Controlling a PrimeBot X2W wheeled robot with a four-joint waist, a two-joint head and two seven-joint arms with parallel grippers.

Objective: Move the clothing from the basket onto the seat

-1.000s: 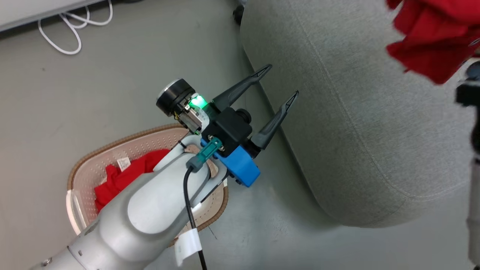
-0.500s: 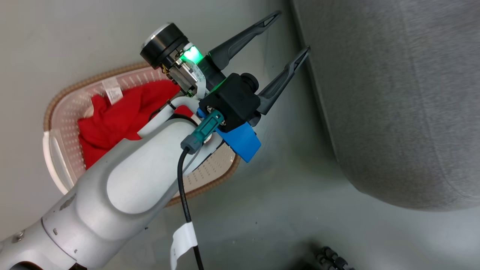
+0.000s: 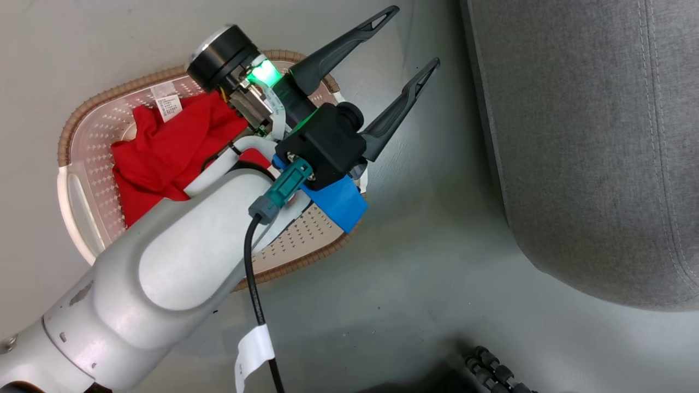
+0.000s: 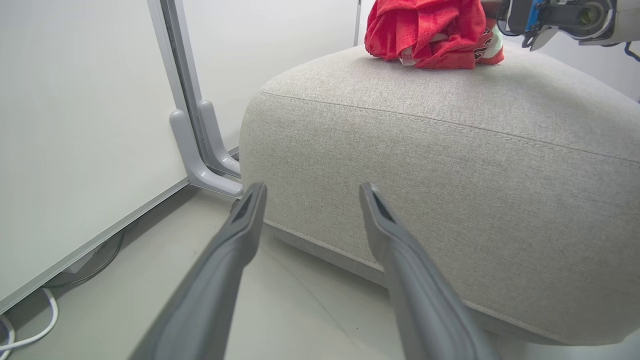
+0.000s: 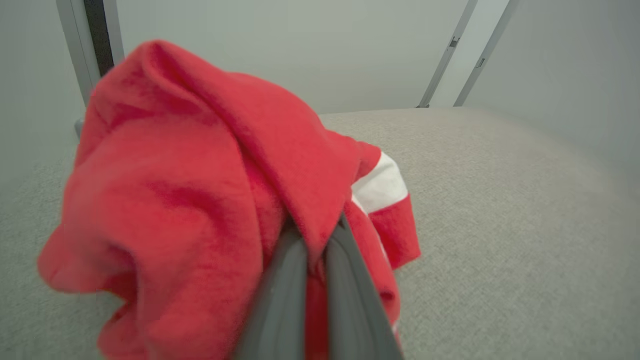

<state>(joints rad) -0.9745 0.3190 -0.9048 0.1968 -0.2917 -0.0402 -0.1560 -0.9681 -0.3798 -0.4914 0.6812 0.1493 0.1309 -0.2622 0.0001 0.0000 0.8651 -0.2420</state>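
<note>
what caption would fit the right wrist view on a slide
The right gripper shut on a fold of the red garment with a white stripe, the grey seat beneath it.

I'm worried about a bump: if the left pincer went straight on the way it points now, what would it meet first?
Most likely the seat: the left pincer, jaws open and empty, points at its grey upholstered side. How far off is hard to judge.

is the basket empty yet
No, a red garment still lies crumpled inside the basket in the head view.
</note>
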